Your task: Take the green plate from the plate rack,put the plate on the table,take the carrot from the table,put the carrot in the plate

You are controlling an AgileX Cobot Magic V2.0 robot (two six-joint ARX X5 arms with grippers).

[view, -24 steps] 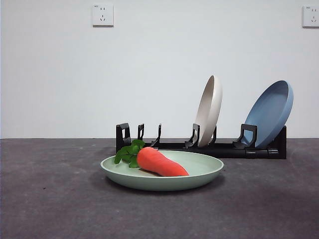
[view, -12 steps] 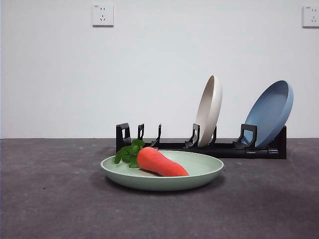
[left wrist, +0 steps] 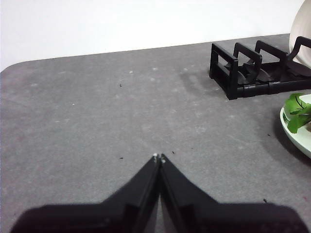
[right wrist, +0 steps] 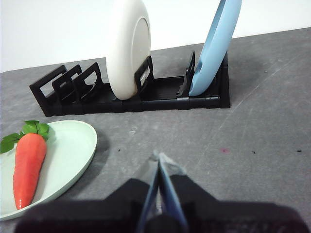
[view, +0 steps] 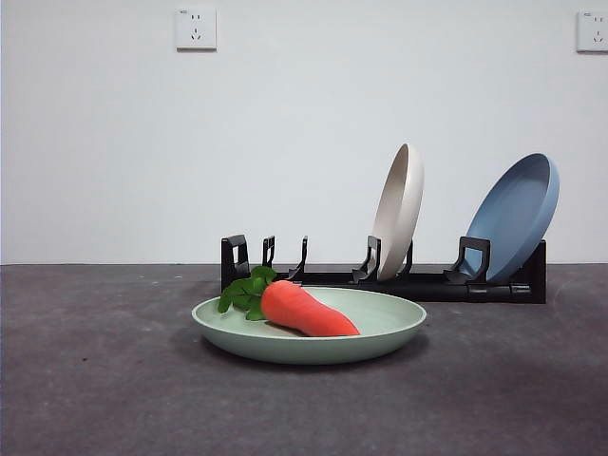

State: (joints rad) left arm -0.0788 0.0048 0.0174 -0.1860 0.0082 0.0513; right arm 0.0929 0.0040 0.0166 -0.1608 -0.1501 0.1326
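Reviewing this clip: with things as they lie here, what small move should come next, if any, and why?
Probably none beyond keeping both arms parked. The carrot lies in the green plate, which sits flat on the table in front of the plate rack. The left gripper and right gripper are shut on nothing, clear of the plate, so the task looks finished.

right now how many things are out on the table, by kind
plates: 3 – green plate, cream-white plate, blue plate
plate rack: 1
carrot: 1
total: 5
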